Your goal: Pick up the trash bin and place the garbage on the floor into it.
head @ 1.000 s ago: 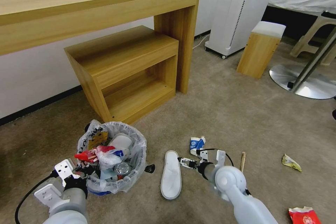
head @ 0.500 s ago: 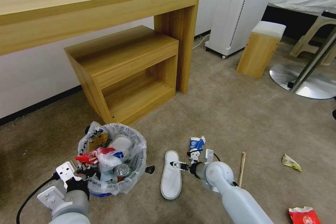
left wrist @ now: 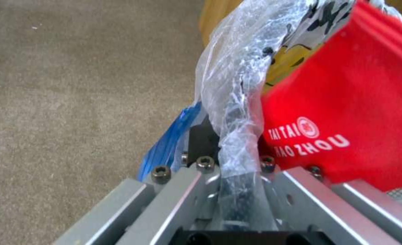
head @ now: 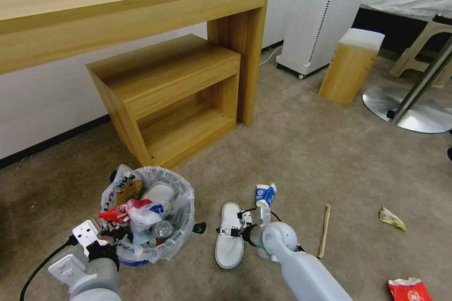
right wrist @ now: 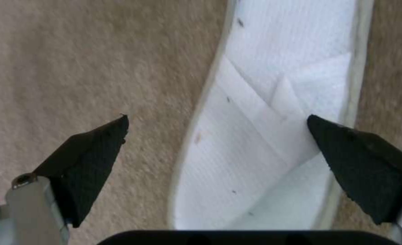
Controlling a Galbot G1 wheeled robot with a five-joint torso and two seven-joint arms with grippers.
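Down near the robot's right side, the right gripper (head: 225, 232) hangs low over the white slipper (head: 230, 240), which lies flat on the carpet (head: 301, 150) with its long axis running near to far. Its fingers stand wide apart: in the right wrist view one black fingertip (right wrist: 96, 149) is over bare carpet just beside the slipper's edge, and the other is over the slipper's opposite edge, so the slipper's strap (right wrist: 274, 112) sits between them. Whether the tips touch the slipper is hard to say; they seem just above it.

To the left, the trash bin (head: 149, 214) stands on the carpet in front of the low wooden shelf (head: 169, 94), its clear liner stuffed with litter, a red wrapper (head: 123, 210) on top. The left gripper (head: 115, 234) is at the bin's near rim, its fingers clamped on the rim and the bunched plastic liner (left wrist: 230, 112).

Other garbage lies on the floor to the right of the slipper: a blue-white paper cup (head: 264, 194) just beyond the right gripper, a wooden stick (head: 323, 229), a yellow crumple (head: 391, 218) farther right, and a red wrapper (head: 409, 289) at the near right.
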